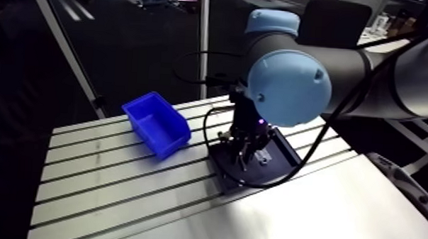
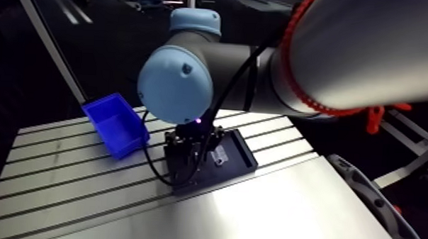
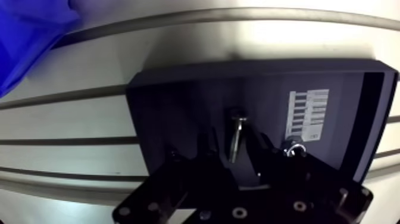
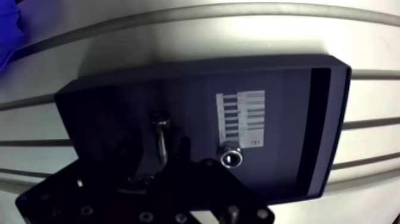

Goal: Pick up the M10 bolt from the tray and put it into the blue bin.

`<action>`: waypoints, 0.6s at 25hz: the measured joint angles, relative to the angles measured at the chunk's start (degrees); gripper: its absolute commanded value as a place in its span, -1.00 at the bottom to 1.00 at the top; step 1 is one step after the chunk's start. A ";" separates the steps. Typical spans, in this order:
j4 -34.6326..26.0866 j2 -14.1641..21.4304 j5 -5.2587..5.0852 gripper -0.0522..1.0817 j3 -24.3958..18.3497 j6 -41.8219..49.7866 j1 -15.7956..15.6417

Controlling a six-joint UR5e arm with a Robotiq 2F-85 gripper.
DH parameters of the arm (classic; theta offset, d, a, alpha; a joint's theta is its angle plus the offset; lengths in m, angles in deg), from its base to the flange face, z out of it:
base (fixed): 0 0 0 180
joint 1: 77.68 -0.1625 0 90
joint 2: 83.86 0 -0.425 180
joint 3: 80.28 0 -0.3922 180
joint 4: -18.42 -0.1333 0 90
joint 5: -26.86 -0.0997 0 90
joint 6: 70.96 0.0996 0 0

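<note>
end effector (image 3: 234, 143) low over black tray (image 3: 178, 101) | fingers (image 3: 257, 146) narrowly apart, straddling M10 bolt (image 3: 238, 122), which lies flat on the tray floor | small round metal part (image 3: 294, 146) right of bolt, by white label (image 3: 308, 114) | blue bin (image 1: 156, 122) on counter (image 1: 113, 193), left of tray, apart

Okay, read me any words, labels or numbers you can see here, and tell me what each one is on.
White label on the black tray: rows of print, too blurred to read.
Blue bin: no marking shows.
Nothing else here carries text that can be read.
</note>
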 measured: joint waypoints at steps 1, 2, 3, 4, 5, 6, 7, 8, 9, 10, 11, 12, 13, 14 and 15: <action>0.01 -0.01 0.01 0.25 0.00 -0.01 0.00; 0.01 -0.02 0.00 0.26 -0.02 -0.01 0.01; 0.01 -0.02 0.00 0.26 -0.03 -0.01 0.01; 0.01 -0.02 0.01 0.28 -0.04 -0.01 0.01; 0.01 -0.04 0.00 0.31 -0.04 -0.01 0.01; 0.01 -0.06 0.00 0.31 -0.04 -0.01 0.01; 0.01 -0.07 0.00 0.31 -0.03 -0.01 0.01; 0.01 -0.09 0.00 0.31 -0.02 -0.01 0.01; 0.01 -0.09 0.00 0.31 0.00 -0.01 0.00; 0.01 -0.10 0.01 0.33 0.01 -0.03 0.00; 0.01 -0.10 0.04 0.36 0.02 -0.03 0.00; 0.02 -0.11 0.07 0.37 0.03 -0.05 0.00; 0.01 -0.11 0.10 0.38 0.04 -0.06 0.00; 0.01 -0.11 0.11 0.39 0.05 -0.07 0.00; 0.01 -0.11 0.13 0.40 0.05 -0.08 0.00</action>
